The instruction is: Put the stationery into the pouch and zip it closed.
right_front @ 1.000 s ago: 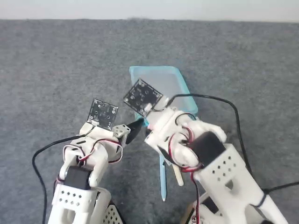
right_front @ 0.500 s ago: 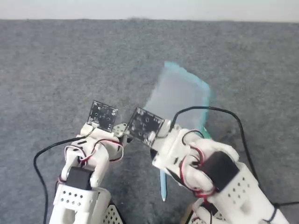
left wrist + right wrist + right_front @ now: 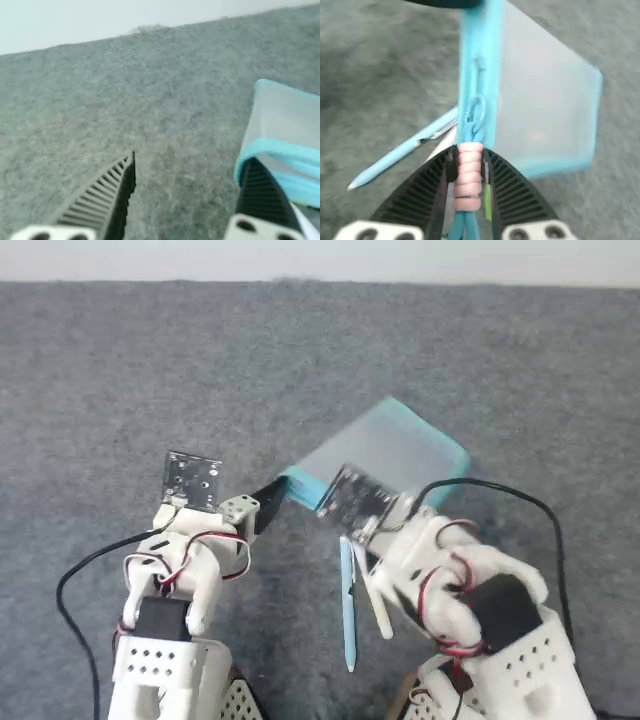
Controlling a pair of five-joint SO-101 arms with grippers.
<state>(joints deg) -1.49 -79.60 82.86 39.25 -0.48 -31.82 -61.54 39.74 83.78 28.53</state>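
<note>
Pouch: the pouch [image 3: 392, 445] has swung round in the last second. It was pointing straight away from the arms. Now it lies on a slant on the grey desk [image 3: 150, 370], its far end turned off to the right arm's side.
Right hand: the right hand [image 3: 469, 152] is clamped tight on the pink tab [image 3: 468, 177] at the pouch's zip end. It has drawn back toward its own base, taking the pouch with it.
Left hand: the left hand [image 3: 190, 165] is spread wide with nothing in it. One finger sits right against the pouch's turquoise corner, and the arm has shifted a little away from the pouch.
Stationery: the blue pen [image 3: 347, 610] and a pale stick [image 3: 378, 602] lie where they were, just beside the pouch's zip end and outside it.
Zip: I can't tell how far open it is.
Meaning: nothing is loaded yet. With no hand pinning the pouch, the pull looks to be sliding it rather than working the zip.
</note>
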